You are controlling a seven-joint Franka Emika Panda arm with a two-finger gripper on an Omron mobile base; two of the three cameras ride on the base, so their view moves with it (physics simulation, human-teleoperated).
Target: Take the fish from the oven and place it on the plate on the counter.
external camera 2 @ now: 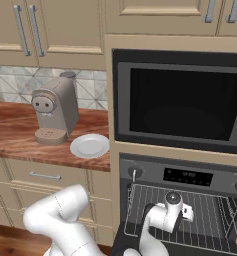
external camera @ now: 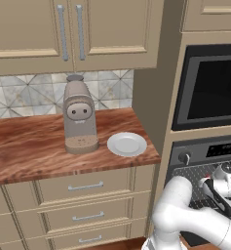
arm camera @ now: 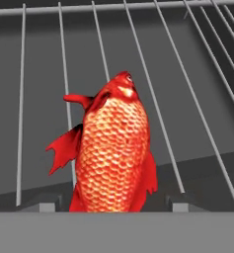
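Note:
The red-orange fish (arm camera: pixel 113 153) lies on the wire rack (arm camera: pixel 187 99) inside the open oven (external camera 2: pixel 180 175), head pointing away from the hand. My gripper (arm camera: pixel 112 205) reaches down into the oven, with one dark fingertip (arm camera: pixel 42 203) on each side of the fish's tail end. A narrow gap shows on both sides, so the jaws stand open around it. From the right base view the hand (external camera 2: pixel 174 207) hangs over the rack's middle. The white plate (external camera: pixel 127 144) sits bare on the wood-grain counter (external camera: pixel 29 146), left of the oven (external camera: pixel 204 151).
A beige coffee machine (external camera: pixel 79 114) stands just left of the plate. A black glass-fronted appliance (external camera 2: pixel 180 102) sits above the oven. Beige drawers (external camera: pixel 85 186) run under the counter, and wall cabinets (external camera: pixel 68 34) hang above it.

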